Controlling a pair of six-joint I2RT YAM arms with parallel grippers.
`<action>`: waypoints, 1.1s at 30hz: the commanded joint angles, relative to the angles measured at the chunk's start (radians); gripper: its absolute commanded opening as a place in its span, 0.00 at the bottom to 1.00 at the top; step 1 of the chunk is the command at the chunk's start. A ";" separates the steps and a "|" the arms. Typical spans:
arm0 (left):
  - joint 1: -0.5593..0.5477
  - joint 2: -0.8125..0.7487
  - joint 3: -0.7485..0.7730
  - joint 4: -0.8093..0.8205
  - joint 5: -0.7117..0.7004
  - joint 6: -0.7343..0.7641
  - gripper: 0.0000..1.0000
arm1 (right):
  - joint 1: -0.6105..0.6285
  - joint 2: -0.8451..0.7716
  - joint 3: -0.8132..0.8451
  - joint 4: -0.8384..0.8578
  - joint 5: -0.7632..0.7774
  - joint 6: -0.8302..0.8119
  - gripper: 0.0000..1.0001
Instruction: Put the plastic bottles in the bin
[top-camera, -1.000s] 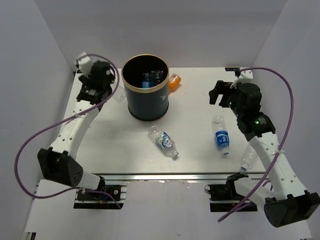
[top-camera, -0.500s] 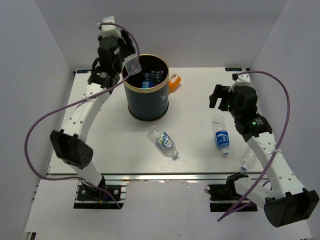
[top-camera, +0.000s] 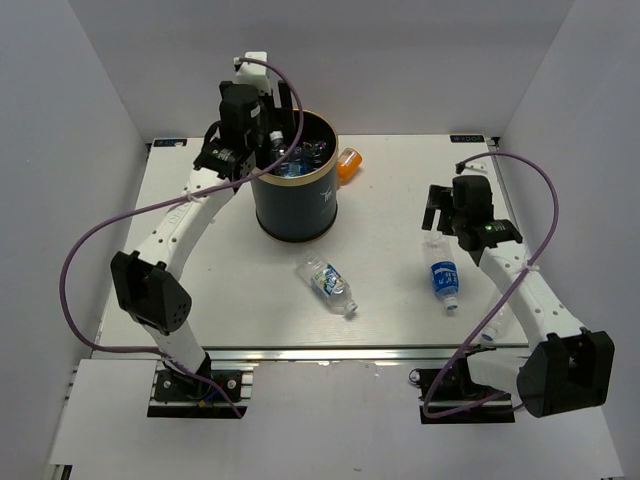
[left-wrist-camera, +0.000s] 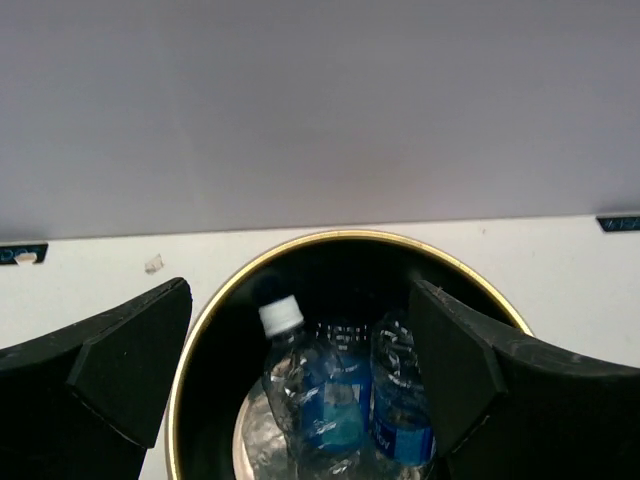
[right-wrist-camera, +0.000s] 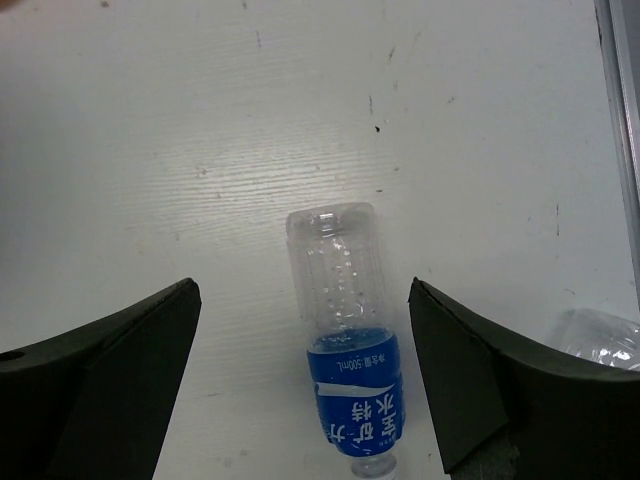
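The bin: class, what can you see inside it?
Inside the bin, at least two clear bottles with blue labels show, one white-capped. Anything beneath them and by the near wall is covered, so no full count.

Open left claw (left-wrist-camera: 300, 370) above bin (left-wrist-camera: 215, 300) holding bottles (left-wrist-camera: 320, 400).

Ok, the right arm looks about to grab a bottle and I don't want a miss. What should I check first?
1. Right hand open: ok.
2. Clear blue-labelled plastic bottle lying flat between its fingers: ok.
3. Right hand low enough to close on it: not yet.
4. Left hand open and empty above the tall dark navy bin: ok.
5. Binned bottles sit below the rim: ok.
6. All bottles binned: not ok; the middle clear bottle, small orange bottle and clear bottle by the right arm lie outside.
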 joint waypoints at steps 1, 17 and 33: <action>-0.001 -0.084 0.085 -0.013 -0.014 0.008 0.98 | -0.022 0.019 0.001 -0.019 0.019 0.021 0.89; 0.113 -0.448 -0.396 -0.249 -0.273 -0.361 0.98 | -0.068 0.204 -0.102 -0.025 -0.061 0.079 0.89; 0.122 -0.734 -0.759 -0.349 -0.255 -0.621 0.98 | -0.051 0.253 0.267 0.154 -0.344 -0.017 0.26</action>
